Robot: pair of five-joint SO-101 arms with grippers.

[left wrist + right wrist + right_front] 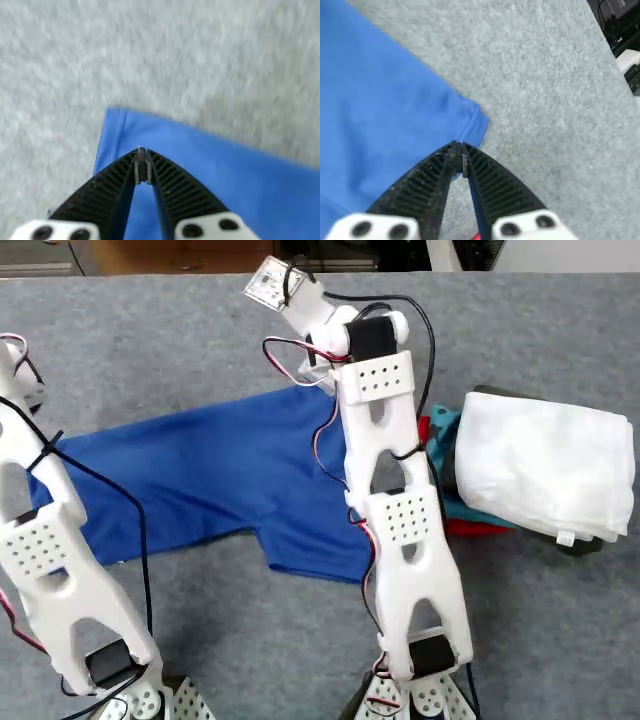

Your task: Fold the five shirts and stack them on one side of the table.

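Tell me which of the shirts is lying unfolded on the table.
The blue shirt, spread flat on the table; the white shirt, teal shirt and red shirt lie folded in one pile.

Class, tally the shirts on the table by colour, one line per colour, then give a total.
blue shirt: 1
white shirt: 1
teal shirt: 1
red shirt: 1
dark shirt, only its edge showing under the white one: 1
Total: 5
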